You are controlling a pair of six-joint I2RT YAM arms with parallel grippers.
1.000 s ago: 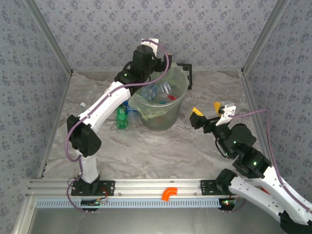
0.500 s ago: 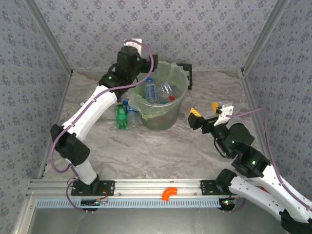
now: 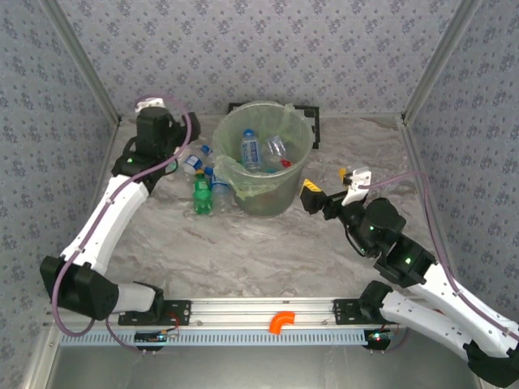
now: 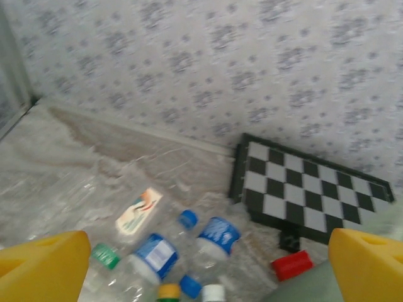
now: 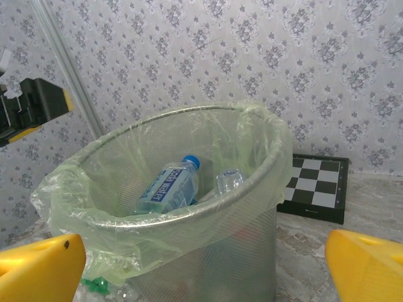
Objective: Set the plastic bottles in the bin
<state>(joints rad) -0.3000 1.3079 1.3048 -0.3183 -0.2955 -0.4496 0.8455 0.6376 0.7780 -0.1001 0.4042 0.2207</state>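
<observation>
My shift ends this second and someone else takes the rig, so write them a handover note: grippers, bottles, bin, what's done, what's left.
Left gripper: open, empty, above the loose bottles.
Right gripper: open, empty, right of the bin, facing it.
Done: at least two bottles lie in the bin, a blue-labelled bottle and a clear bottle.
Left: a cluster of bottles lying on the table left of the bin, and a green bottle lying beside them. The exact count is unclear.
</observation>
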